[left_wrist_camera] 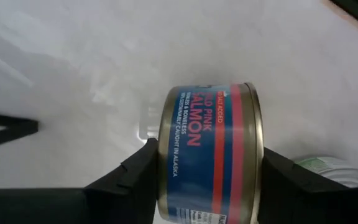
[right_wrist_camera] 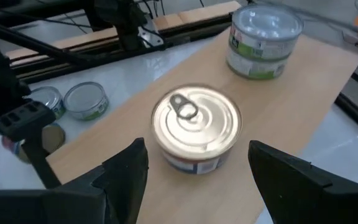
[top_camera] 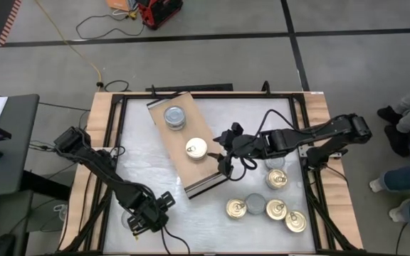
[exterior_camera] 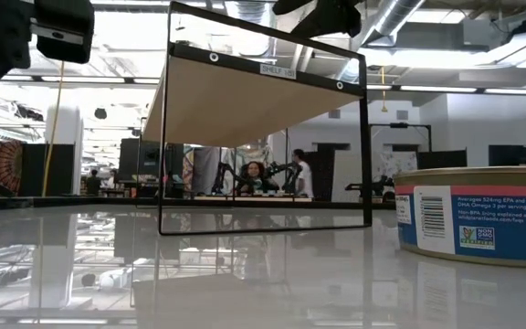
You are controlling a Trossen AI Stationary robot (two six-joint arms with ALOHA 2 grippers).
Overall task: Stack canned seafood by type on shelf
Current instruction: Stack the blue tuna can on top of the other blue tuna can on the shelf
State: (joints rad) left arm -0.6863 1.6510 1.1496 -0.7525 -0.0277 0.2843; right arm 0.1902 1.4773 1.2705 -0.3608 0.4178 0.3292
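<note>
The shelf [top_camera: 180,158] is a light-wood board lying slantwise mid-table; its dark open-fronted end [exterior_camera: 263,137] faces the low camera. On it rest a stack of two silver-topped tins [top_camera: 174,117] [right_wrist_camera: 263,40] and one gold pull-tab tin [top_camera: 196,148] [right_wrist_camera: 196,127]. My right gripper [top_camera: 223,155] [right_wrist_camera: 197,180] is open just above the shelf, its fingers standing on either side of the gold tin's near side without touching it. My left gripper [top_camera: 144,213] [left_wrist_camera: 210,177] is at the table's near left, shut on a blue-and-red salmon tin [left_wrist_camera: 207,149]. My left gripper pinches the salmon tin between its two fingers [left_wrist_camera: 135,180], one on each flat end [left_wrist_camera: 165,168]. The tin lies on its side in the hold, its labelled wall turned to the wrist camera. Whether it is clear of the table cannot be told.
Several loose tins lie on the table's near right: gold-topped ones [top_camera: 276,178] [top_camera: 237,208] [top_camera: 295,220] and a silver one [top_camera: 256,206]. A green-labelled tin [left_wrist_camera: 334,171] lies beside the left gripper, and one tin [exterior_camera: 482,215] stands close to the low camera. People's legs [top_camera: 404,171] show beyond the right edge.
</note>
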